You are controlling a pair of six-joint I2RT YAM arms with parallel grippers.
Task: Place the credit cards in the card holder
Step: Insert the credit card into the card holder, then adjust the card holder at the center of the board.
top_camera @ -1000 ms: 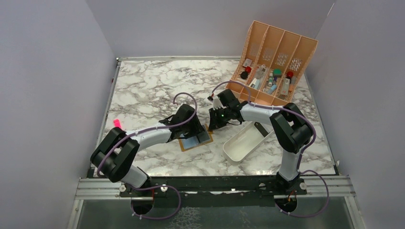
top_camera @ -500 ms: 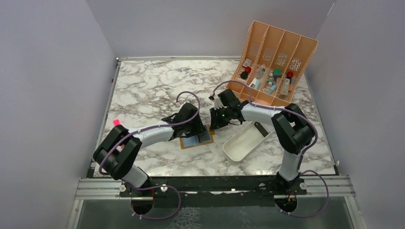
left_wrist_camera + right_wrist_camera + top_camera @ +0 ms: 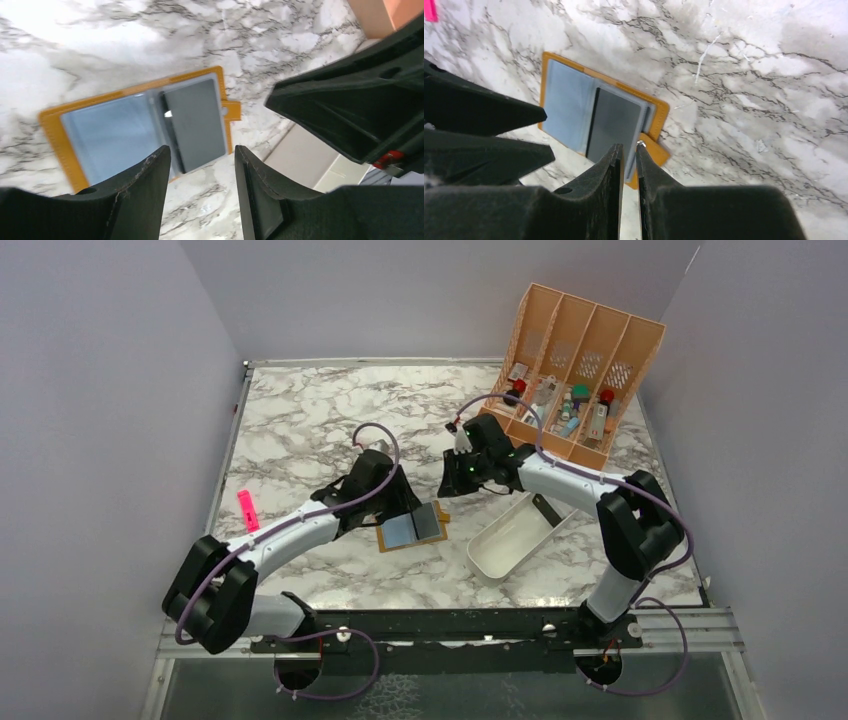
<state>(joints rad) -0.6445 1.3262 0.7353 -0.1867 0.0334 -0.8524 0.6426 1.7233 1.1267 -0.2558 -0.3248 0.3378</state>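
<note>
The table [image 3: 300, 420] has a white marble pattern with grey veins. Plain pale lilac walls stand on three sides of it, and a metal rail runs along the near edge. A small pink thing [image 3: 246, 508] lies near the left edge.

At the far right corner stands a peach slotted organiser [image 3: 585, 350] with four compartments. Small items lie in the low front part of each, some with red caps and one with a green cap; they are too small to name. A white oblong tray [image 3: 478, 558] lies at an angle in front of the right arm.

The card holder [image 3: 384, 541] lies open and flat on the table, between the tray and the left arm. The credit cards [image 3: 112, 135] are in it: a pale blue-grey one on one half and a darker grey one on the other half.

The left gripper [image 3: 200, 155] hangs just above the card holder with its fingers spread, grasping nothing. The right gripper [image 3: 629, 147] hangs over the holder's tab side. Its fingers stand only a thin slit apart, and nothing is between them.
</note>
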